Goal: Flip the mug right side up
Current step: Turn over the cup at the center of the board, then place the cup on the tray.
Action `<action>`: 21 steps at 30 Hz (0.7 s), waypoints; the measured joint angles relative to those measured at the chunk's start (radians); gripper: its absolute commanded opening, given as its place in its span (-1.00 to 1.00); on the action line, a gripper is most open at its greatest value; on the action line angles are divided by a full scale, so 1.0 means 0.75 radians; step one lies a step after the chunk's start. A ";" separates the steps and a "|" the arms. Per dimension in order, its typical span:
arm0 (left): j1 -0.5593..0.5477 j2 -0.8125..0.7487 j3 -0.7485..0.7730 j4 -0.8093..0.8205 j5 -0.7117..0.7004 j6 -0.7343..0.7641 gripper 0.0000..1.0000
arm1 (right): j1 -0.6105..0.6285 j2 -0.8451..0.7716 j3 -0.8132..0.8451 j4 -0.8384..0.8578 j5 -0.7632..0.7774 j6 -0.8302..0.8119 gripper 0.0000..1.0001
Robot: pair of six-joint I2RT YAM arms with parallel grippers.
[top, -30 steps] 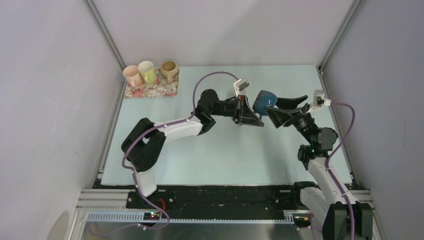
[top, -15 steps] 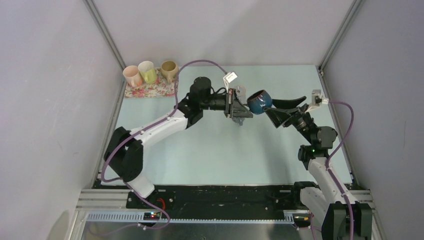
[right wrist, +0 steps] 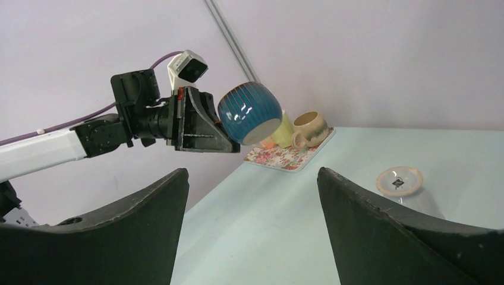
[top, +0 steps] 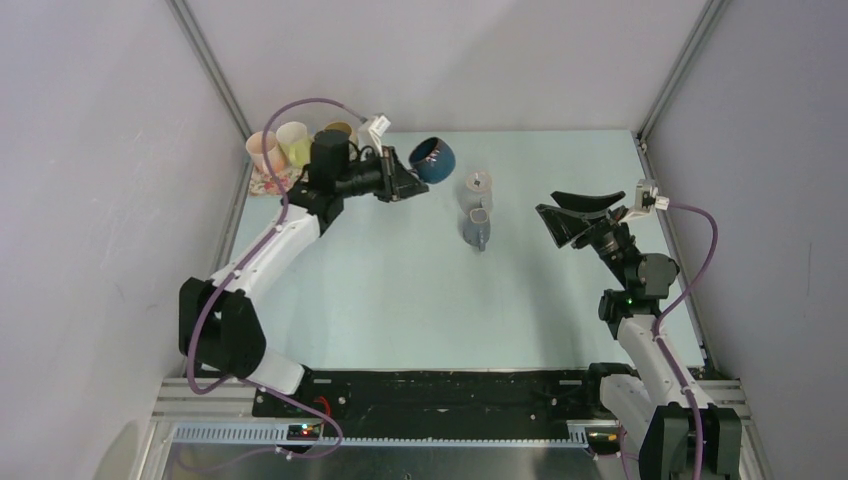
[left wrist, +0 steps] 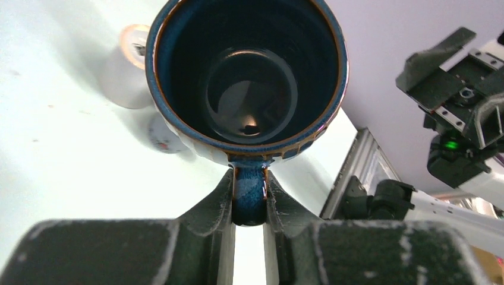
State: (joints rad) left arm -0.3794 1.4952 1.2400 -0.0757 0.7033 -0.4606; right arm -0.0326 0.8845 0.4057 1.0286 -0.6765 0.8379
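Well, nearest us the right claw (right wrist: 252, 172) hangs released, jaws spread wide with nothing between them, well off to the right of the flowered mat (right wrist: 284, 159). Between it and the mat, a pale cup (right wrist: 399, 181) sits mouth-down on the desk (top: 400, 300).

Further on, here's the action. The left claw (left wrist: 249, 184) is clenched tight on the handle (left wrist: 249, 205) of the blue mug (top: 436, 160), holding it in the air just to the right of the mat, clear of the desk. From above you can see into its dark inside, so the mouth is turned partly upward, but it's tipped, not level.

At the far corner is the mat itself, with a tan cup (right wrist: 310, 127) and others standing upright on it.

So where are we? I'd say the hard part looks done: the mug is lifted and mostly turned. What's left, by my reckoning, is to bring it level, lower it onto its base on or near the mat, and let go. It isn't set down yet.
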 measured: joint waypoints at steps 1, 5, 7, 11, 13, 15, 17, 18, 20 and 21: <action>0.027 -0.008 0.000 -0.009 0.001 0.008 -1.00 | -0.001 0.001 0.000 0.000 0.003 0.000 0.67; 0.124 -0.052 0.000 -0.043 -0.001 0.042 -1.00 | -0.001 0.003 0.000 -0.001 0.009 0.000 0.66; 0.171 -0.095 -0.008 -0.062 -0.001 0.068 -1.00 | -0.001 0.004 0.000 -0.002 0.009 0.000 0.66; 0.242 -0.209 -0.074 -0.073 0.004 0.130 -1.00 | -0.001 0.007 0.000 -0.003 0.010 -0.001 0.66; 0.284 -0.279 -0.126 -0.090 0.009 0.171 -1.00 | -0.001 0.011 0.000 -0.004 0.013 -0.001 0.66; 0.323 -0.338 -0.172 -0.111 0.009 0.210 -1.00 | 0.000 0.011 0.000 -0.005 0.014 -0.001 0.66; 0.354 -0.380 -0.209 -0.134 0.009 0.244 -1.00 | 0.000 0.011 0.000 -0.005 0.014 -0.001 0.66; 0.369 -0.399 -0.229 -0.143 0.007 0.266 -1.00 | 0.001 0.011 0.000 -0.005 0.014 -0.001 0.66; 0.392 -0.435 -0.273 -0.164 -0.002 0.306 -1.00 | 0.001 0.011 0.000 -0.004 0.014 -0.001 0.66; 0.398 -0.448 -0.290 -0.178 -0.008 0.321 -1.00 | 0.001 0.011 0.000 -0.005 0.014 -0.001 0.66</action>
State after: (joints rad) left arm -0.0811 1.1591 1.0225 -0.2089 0.6975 -0.2195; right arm -0.0319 0.8928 0.4057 1.0252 -0.6662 0.8375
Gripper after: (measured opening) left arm 0.212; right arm 0.832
